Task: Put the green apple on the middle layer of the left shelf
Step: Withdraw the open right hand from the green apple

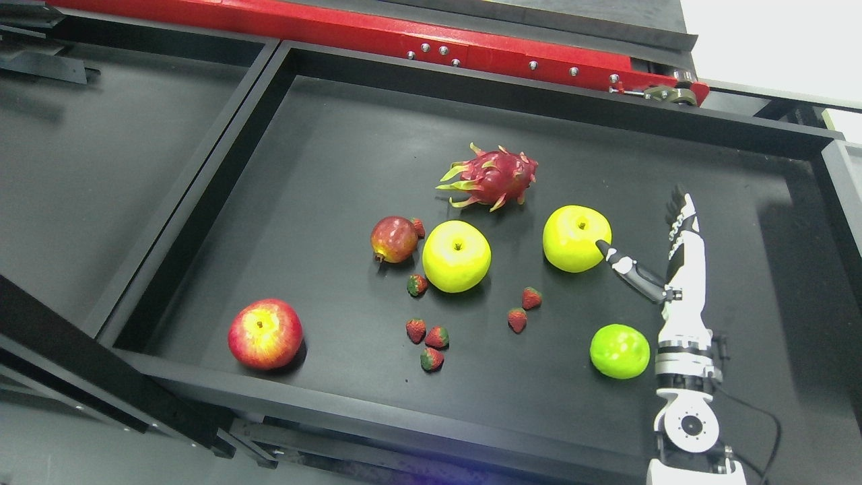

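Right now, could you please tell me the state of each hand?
Left hand: not in view.
Right hand: open, fingers extended, holding nothing; its thumb tip is at the right-hand yellow apple.

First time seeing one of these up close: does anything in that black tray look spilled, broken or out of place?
Nothing looks spilled or damaged. The fruit lies loose in the tray, strawberries scattered. One oddity: the right hand's thumb touches a yellow apple, not the green apple.

Two yellow apples (456,256), one green apple (619,351), seven strawberries (531,297).
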